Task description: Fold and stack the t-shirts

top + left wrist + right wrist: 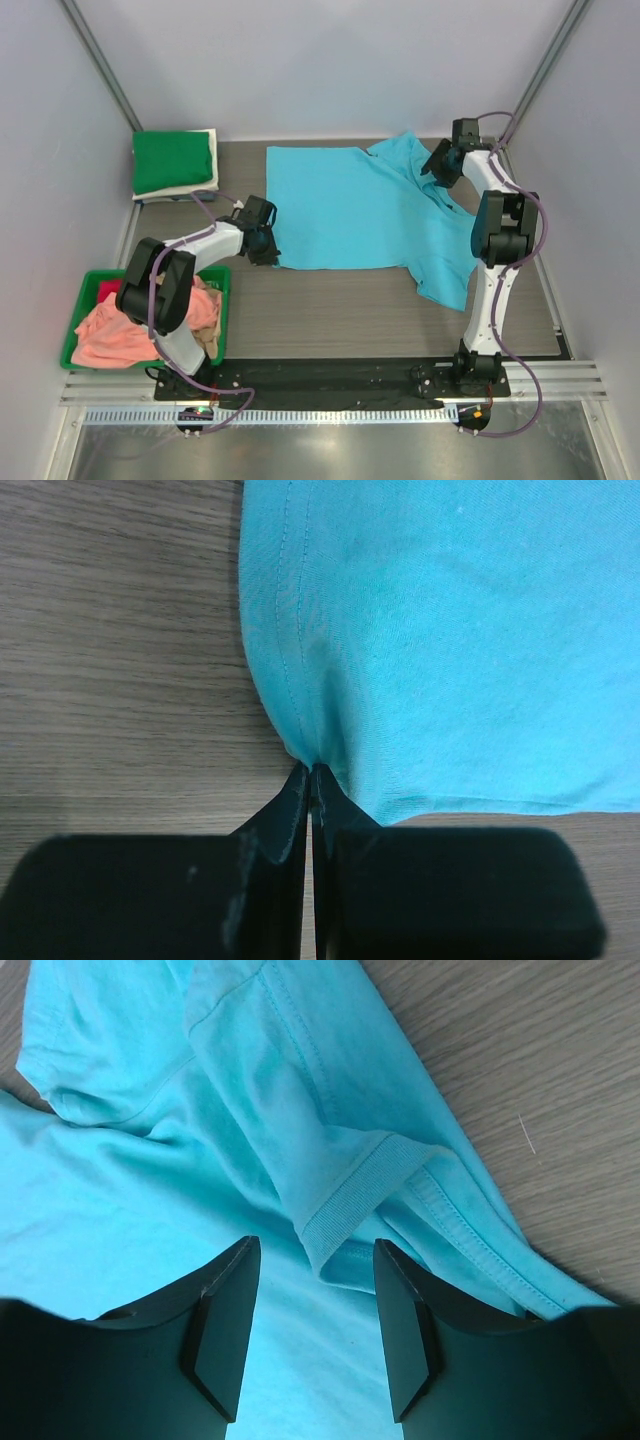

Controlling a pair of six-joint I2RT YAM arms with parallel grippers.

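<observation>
Between the tightly closed tips of the left claw (310, 775), the stitched hem of a blue shirt (450, 630) is pinched at one corner. The cloth fans out ahead of the fingers and to their right, while the wood-grain table (110, 660) shows to their left. From above, this claw sits at the near left corner of the shirt, which lies spread across the table's middle with one side rumpled toward the other arm. At the opposite, far end of the garment the right claw (315, 1250) stands with its jaws partly apart and nothing gripped. The ribbed collar (355, 1195) lies folded just ahead of the gap between its tips, a sleeve (100, 1050) lies further ahead to its left, and blue cloth fills the space under both fingers; whether they touch it cannot be told. Well apart from the left claw, on the side away from the blue shirt, a green bin (72, 335) beside that arm's base holds a crumpled pink shirt (105, 340) and a glimpse of a red shirt (107, 292). Near the table's far left corner, a folded green shirt (172, 160) rests on a cream shirt (190, 190).
</observation>
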